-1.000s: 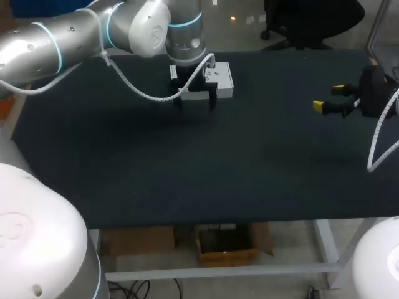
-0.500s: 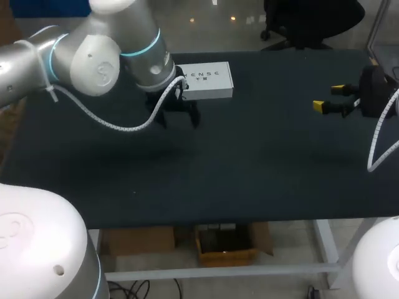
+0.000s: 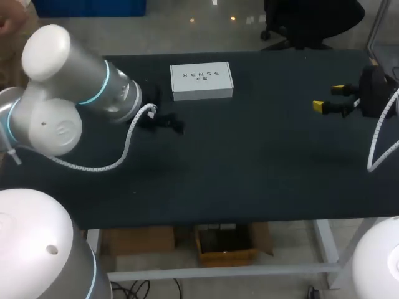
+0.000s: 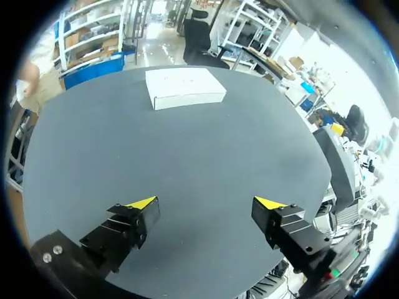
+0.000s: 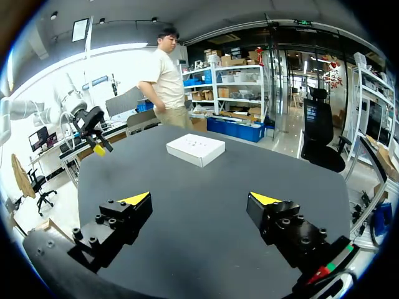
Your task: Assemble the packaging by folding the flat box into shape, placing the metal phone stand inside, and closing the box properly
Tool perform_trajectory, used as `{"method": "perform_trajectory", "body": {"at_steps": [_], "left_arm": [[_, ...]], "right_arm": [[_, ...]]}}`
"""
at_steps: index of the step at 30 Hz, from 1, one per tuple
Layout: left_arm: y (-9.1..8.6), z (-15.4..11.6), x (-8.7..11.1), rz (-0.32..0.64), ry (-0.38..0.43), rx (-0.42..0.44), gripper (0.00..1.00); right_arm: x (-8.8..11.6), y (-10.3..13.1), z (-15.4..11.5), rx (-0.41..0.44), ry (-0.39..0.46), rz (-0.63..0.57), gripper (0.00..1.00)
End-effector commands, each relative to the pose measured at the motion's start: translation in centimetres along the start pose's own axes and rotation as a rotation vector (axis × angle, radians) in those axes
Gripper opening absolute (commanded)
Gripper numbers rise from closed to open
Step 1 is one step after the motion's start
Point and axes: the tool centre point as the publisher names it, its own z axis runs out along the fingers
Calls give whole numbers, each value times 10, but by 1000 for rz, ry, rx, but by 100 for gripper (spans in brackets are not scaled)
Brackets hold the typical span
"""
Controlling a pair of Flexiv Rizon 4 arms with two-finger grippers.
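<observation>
A white box (image 3: 201, 81) lies flat and closed at the table's far middle, with nothing touching it. My left gripper (image 3: 166, 123) hangs to the box's front left, apart from it. In the left wrist view the box (image 4: 184, 88) lies well ahead of the open, empty left gripper (image 4: 206, 204). My right gripper (image 3: 333, 99) is at the table's right side, open, with its yellow tips pointing toward the middle. From the right wrist the box (image 5: 195, 149) sits far ahead of the open right gripper (image 5: 199, 198). What is inside the box is hidden.
The dark table mat (image 3: 249, 162) stretches bare between the two arms. My left arm's white elbow (image 3: 56, 118) bulks over the table's left side. My left gripper (image 5: 92, 124) also shows far off beyond the box in the right wrist view.
My left gripper, which hung right over the box's front edge, has drawn back to the left and toward the front, leaving the box in place. The right arm has stayed still.
</observation>
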Motion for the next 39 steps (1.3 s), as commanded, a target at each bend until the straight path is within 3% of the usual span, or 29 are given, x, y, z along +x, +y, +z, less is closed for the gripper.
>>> {"method": "perform_trajectory", "body": {"at_steps": [1, 12, 18, 23, 30, 39], "left_arm": [[2, 0, -8, 22, 83, 168, 100], [-18, -5, -15, 157, 266, 102, 100], [-31, -11, -11, 209, 322, 59, 100], [-28, -14, -8, 238, 311, 79, 100], [-18, -28, -7, 364, 290, 177, 100], [-21, -39, 3, 395, 261, 228, 100]], "right_arm": [[0, -1, -1, -3, 3, -1, 100], [0, -1, -1, -3, 3, -1, 100], [0, -1, -1, -3, 3, -1, 100], [0, -1, -1, -3, 3, -1, 100], [0, -1, -1, -3, 3, -1, 100], [0, -1, -1, -3, 3, -1, 100]]}}
